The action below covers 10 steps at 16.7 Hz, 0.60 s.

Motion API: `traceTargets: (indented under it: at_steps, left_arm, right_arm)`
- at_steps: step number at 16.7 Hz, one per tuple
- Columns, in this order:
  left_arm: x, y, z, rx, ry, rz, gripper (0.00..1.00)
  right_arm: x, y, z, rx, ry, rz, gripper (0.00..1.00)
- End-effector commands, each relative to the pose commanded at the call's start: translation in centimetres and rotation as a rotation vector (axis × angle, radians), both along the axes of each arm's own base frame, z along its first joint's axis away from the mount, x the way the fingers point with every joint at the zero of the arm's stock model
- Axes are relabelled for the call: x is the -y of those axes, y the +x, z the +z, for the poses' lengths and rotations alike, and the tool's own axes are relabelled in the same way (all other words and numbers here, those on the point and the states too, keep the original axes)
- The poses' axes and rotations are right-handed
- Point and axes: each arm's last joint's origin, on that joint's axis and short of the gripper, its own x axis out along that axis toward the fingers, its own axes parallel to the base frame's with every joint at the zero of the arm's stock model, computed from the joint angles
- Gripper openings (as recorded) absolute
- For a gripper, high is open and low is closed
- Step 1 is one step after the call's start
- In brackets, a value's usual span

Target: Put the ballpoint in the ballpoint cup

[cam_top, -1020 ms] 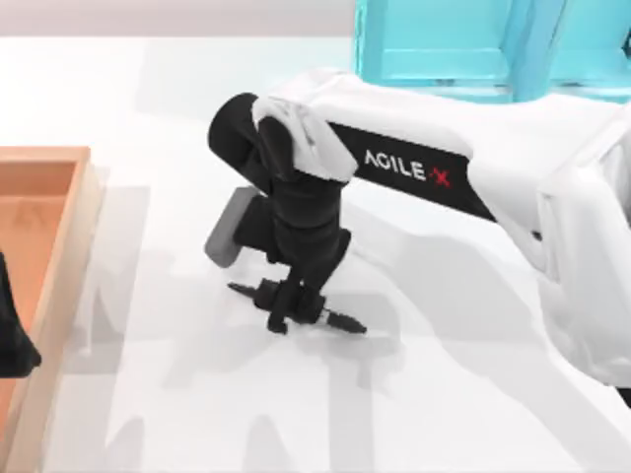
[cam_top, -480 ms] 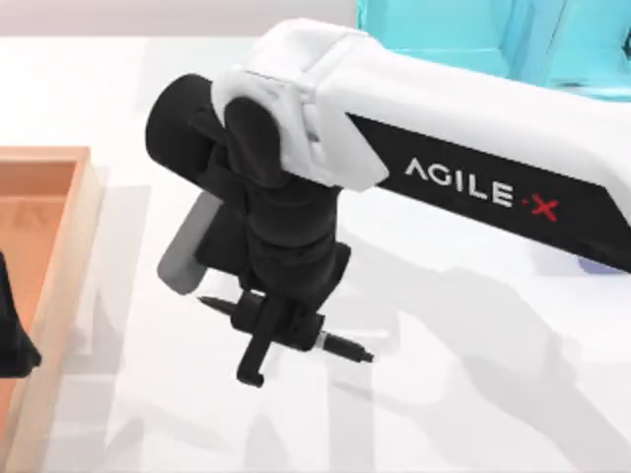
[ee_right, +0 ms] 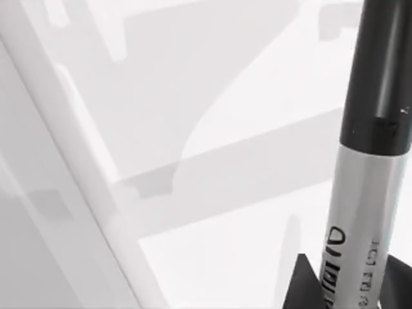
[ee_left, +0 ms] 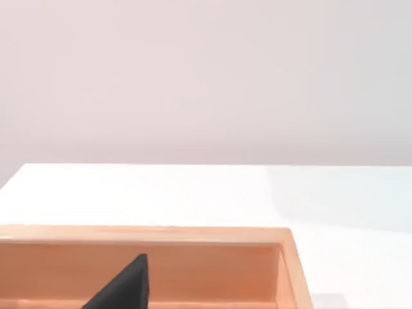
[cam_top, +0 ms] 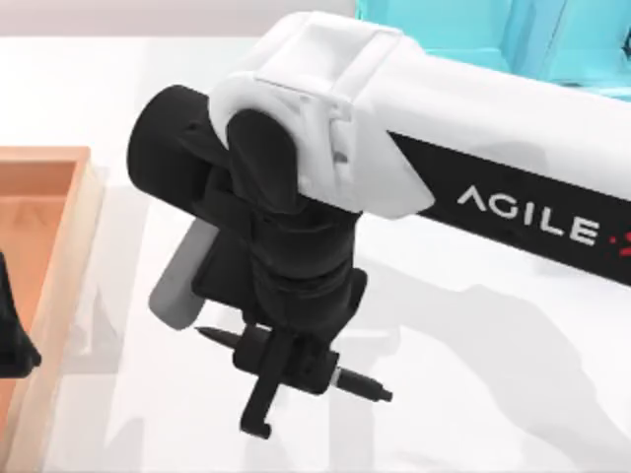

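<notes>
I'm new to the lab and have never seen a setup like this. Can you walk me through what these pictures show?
This is a rendered scene of two AgileX robot arms at a white table. One picture looks down from above; the other two come from cameras on each arm's wrist.

From above, the big white and black arm is the right one. Its right gripper is shut on the ballpoint, held roughly level above the table. The right wrist view shows that pen close up: black end, silver barrel with dark print.

The left gripper sits parked over the orange tray at the table's left edge; the left wrist view looks across that tray. The cyan shelf unit stands at the back.
</notes>
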Motion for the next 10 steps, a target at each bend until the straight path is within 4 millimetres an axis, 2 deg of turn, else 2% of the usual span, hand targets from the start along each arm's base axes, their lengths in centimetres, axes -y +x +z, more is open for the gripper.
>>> traceTargets:
  at_steps: [3,5,8,10]
  left_arm:
    - [0.0,0.0,0.0,0.000,0.000,0.000,1.00]
    - [0.0,0.0,0.0,0.000,0.000,0.000,1.00]
    - [0.0,0.0,0.0,0.000,0.000,0.000,1.00]
    - [0.0,0.0,0.0,0.000,0.000,0.000,1.00]
  right_arm:
    - [0.3,0.9,-0.1,-0.014,0.035,-0.021,0.00]
    - [1.2,3.3,-0.4,-0.042,0.124,-0.075,0.00]
    - [4.6,9.3,-0.8,-0.081,0.359,-0.200,0.00]
    - [8.6,14.1,-0.9,-0.066,0.569,-0.274,0.00]
